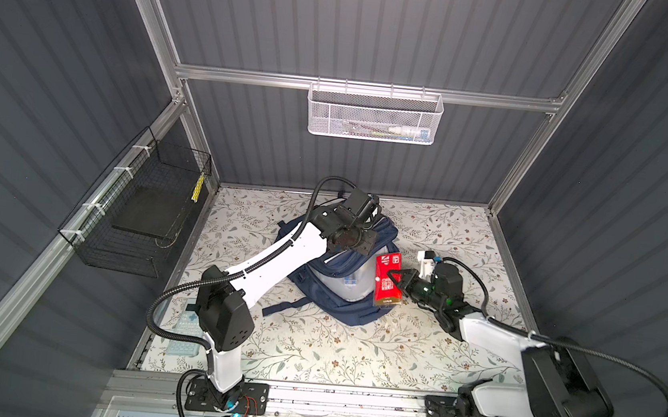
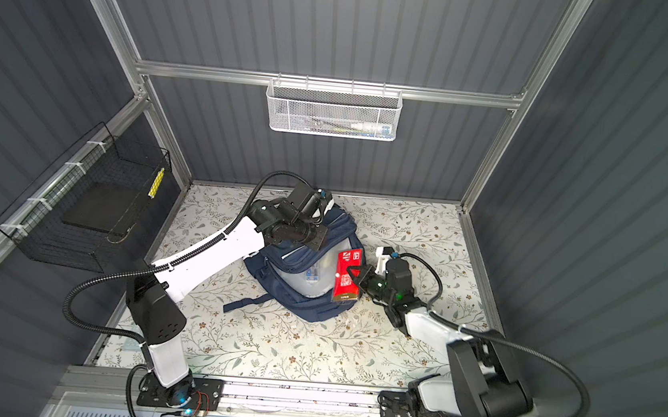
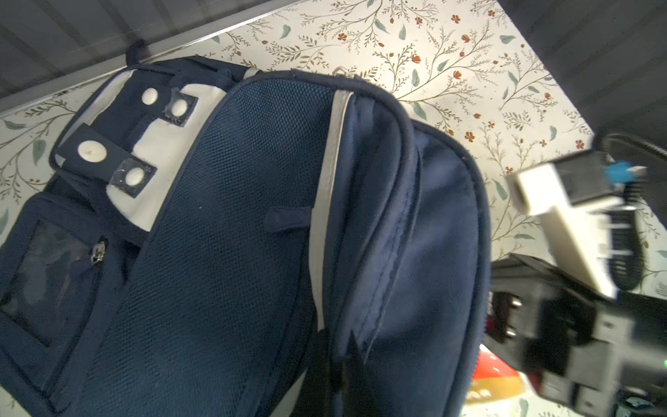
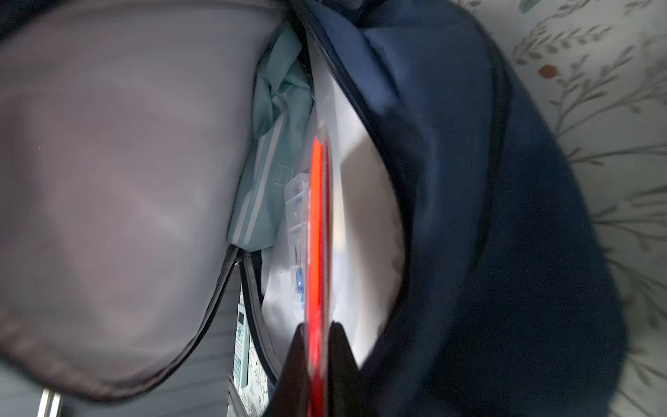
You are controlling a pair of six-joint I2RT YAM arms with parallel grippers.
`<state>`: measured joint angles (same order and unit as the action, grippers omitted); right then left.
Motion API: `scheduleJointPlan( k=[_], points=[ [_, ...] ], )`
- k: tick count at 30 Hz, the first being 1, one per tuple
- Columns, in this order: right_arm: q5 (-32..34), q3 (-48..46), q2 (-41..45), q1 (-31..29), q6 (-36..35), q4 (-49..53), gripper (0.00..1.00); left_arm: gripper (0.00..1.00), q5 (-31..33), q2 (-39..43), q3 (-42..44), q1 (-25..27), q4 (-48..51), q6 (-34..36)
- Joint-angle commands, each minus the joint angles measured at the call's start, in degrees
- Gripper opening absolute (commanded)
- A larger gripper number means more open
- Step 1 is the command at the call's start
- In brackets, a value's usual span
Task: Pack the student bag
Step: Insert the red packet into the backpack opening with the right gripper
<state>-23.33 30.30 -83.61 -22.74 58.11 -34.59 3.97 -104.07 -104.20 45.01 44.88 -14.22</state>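
The right gripper (image 1: pixel 399 280) is clamped on a thin red booklet (image 1: pixel 386 281), which it holds on edge at the open mouth of the student bag (image 1: pixel 341 308). The bag lies in the middle of the flowered bench (image 1: pixel 310 353), with its pale lining showing. The left gripper (image 3: pixel 343 361) has its jaws together at the far rim of the bag; I cannot tell whether cloth is caught between them.

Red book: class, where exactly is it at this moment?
In both top views the red book stands right of centre, clamped in the right pincer at the open mouth of the student bag, on its right-hand side.
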Motion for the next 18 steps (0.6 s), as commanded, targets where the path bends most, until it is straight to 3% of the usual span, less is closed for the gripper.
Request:
scheduleJointPlan(
  k=[1,8,10,12,13,18],
  points=[
    [3.4,7.6,-9.0,-3.3,3.2,-11.4,0.0,0.0,-3.7,1.3,-2.4,0.6,-4.3,-3.3],
    [9.4,24.3,-26.3,-9.1,5.5,-11.7,0.0,0.0,-4.5,0.9,-3.7,0.4,-5.7,-4.9],
    [8.1,27.5,-28.8,-9.6,5.5,-9.3,0.09,0.0,-4.4,1.1,-2.7,0.2,-6.5,-4.9],
    [7.3,26.6,-28.3,-9.3,5.1,-7.7,0.29,0.0,-4.2,0.9,-1.5,-0.1,-6.7,-5.3],
    [7.4,24.9,-27.0,-8.9,4.9,-7.7,0.35,0.0,-4.0,1.0,-0.9,-0.3,-7.1,-5.5],
    [4.7,16.3,-15.7,-5.8,0.8,-1.2,0.49,0.0,-3.9,1.2,3.9,-0.9,-11.0,-7.0]
  ],
)
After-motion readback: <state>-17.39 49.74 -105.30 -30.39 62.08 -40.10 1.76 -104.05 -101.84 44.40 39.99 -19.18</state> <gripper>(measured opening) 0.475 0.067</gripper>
